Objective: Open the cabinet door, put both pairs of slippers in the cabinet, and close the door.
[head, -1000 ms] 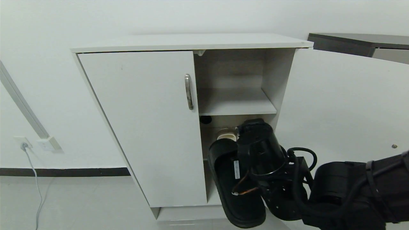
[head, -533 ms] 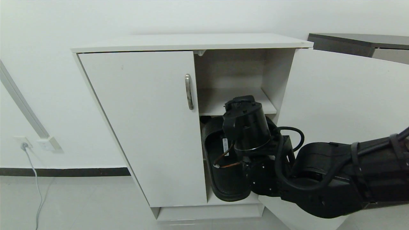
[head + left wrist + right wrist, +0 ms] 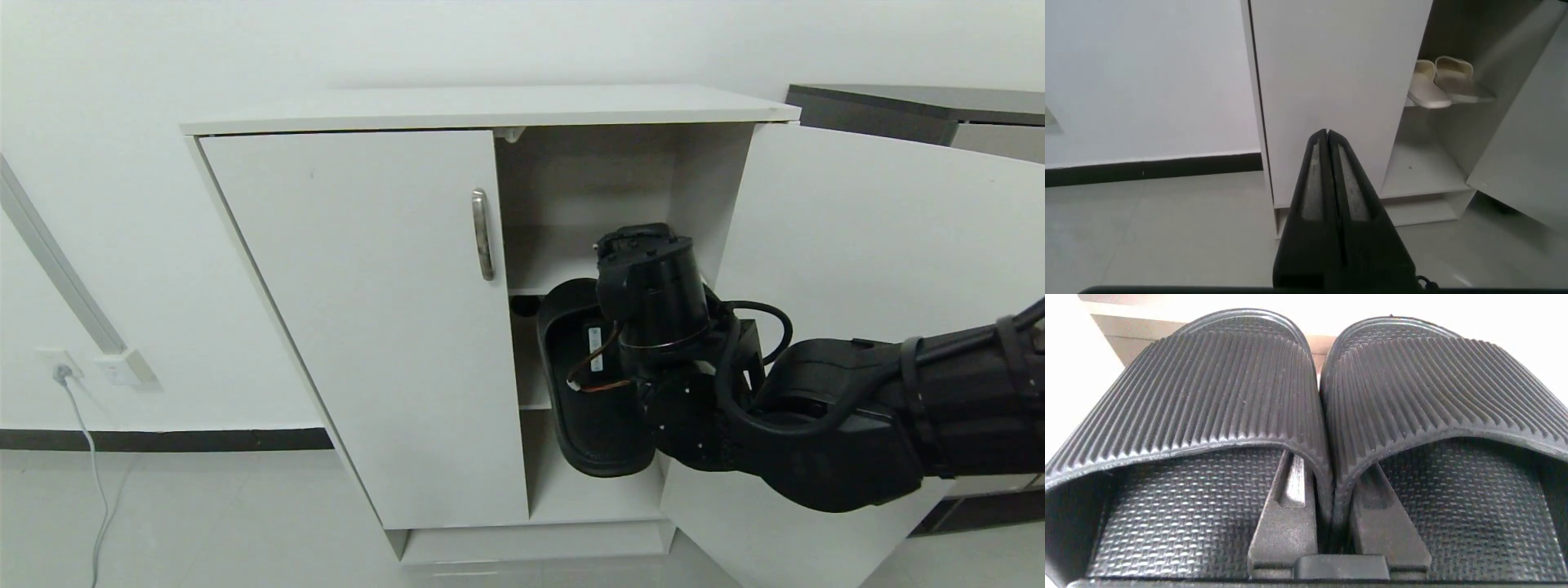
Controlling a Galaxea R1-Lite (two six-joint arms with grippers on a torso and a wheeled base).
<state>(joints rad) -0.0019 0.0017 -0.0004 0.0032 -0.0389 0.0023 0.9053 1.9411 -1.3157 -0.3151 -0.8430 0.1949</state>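
White wall [image 3: 98, 163], smooth white cabinet [image 3: 351, 327], door [image 3: 857, 269] open. The right gripper [image 3: 1331, 486] clamps ribbed black slippers [image 3: 1249, 384]; the left gripper [image 3: 1327, 188] is pressed together.

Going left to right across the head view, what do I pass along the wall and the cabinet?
Wall socket → closed cabinet door → door handle → black slippers → open cabinet door.

Right door [image 3: 857, 286] stood wide, that half passable. Left door [image 3: 359, 327] shut, blocked other half. Black slippers [image 3: 588, 408] crowded opening's middle; beige slippers [image 3: 1429, 86] sat deeper inside.
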